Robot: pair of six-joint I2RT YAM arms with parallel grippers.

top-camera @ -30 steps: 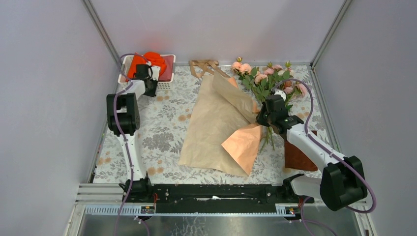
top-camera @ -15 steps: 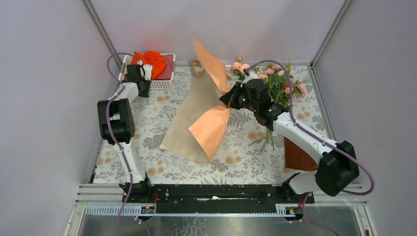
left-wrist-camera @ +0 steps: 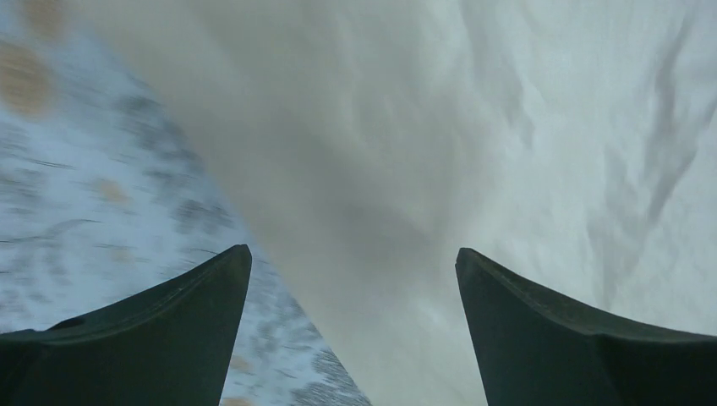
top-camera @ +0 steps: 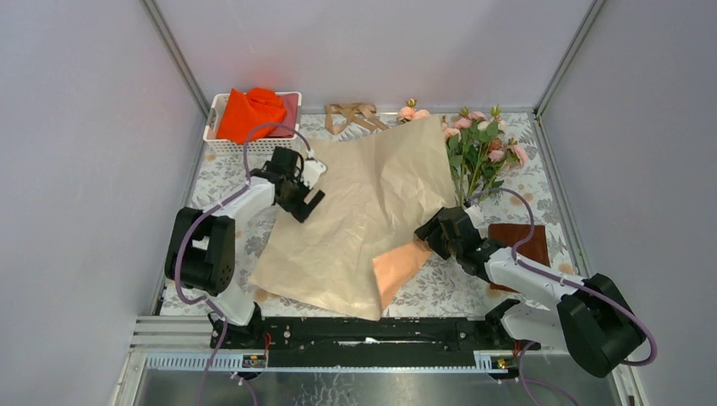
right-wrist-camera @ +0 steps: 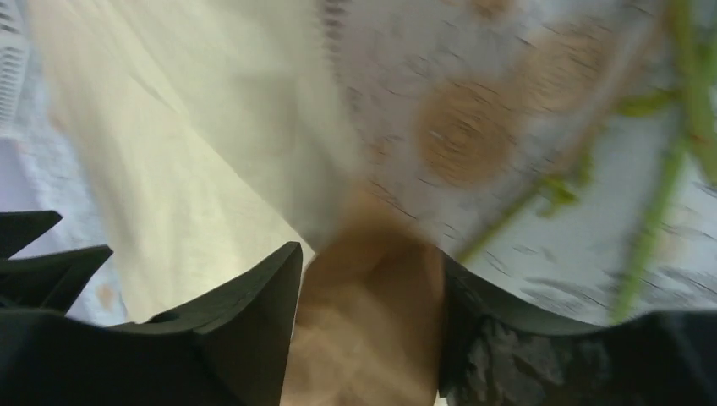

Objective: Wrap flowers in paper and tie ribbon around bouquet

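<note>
I see the left gripper over the left edge of the large, thin peach-tan sheet of wrapping paper, jaws wide apart and empty. The sheet lies crumpled across the middle of the table (its near right corner is folded over, brighter peach side up), and the right gripper straddles that fold with its jaws partly apart. The bunch of pink and cream blooms on long green stems lies toward the far right corner, just beside the paper.

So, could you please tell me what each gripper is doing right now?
Left gripper: open, empty, above the paper.
Right gripper: jaws parted with a fold of the paper between them; whether it grips cannot be told.
</note>
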